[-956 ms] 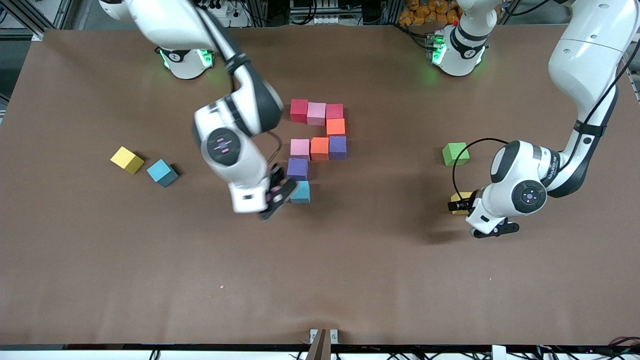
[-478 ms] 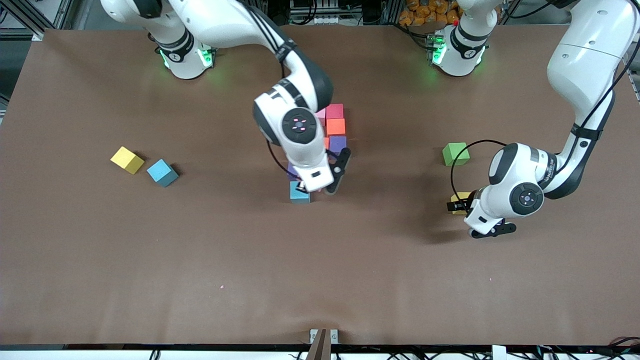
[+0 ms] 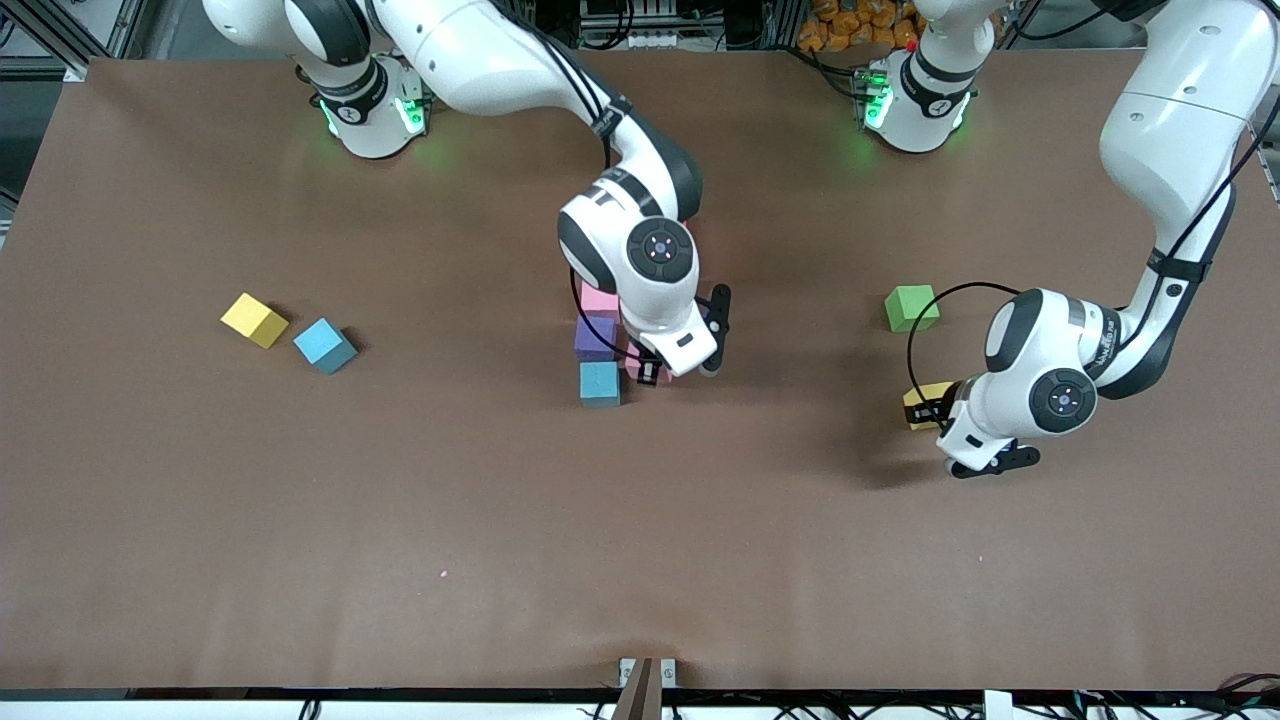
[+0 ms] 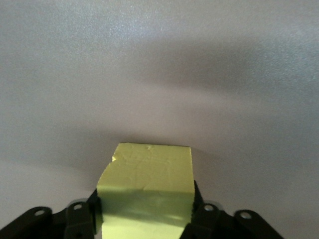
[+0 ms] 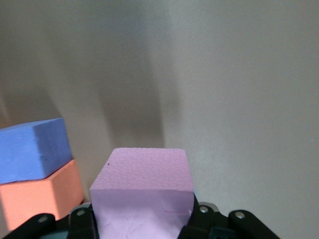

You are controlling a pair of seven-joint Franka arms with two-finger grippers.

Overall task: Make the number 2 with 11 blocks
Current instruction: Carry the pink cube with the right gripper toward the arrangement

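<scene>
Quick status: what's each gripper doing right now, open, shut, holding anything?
Left gripper: closing on the yellow block.
Right gripper: closed on a pink block, beside the light blue block.

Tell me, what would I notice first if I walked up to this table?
Probably the colourful blocks mid-table, where the right gripper holds a pink block beside the teal block. Toward the left arm's end, the left gripper is closing on a yellow block, close to a lone green cube.

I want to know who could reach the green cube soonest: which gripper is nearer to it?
Left. The left gripper, closing on a yellow block, sits close beside the green cube; the right gripper, holding a pink block, is by the number.
</scene>
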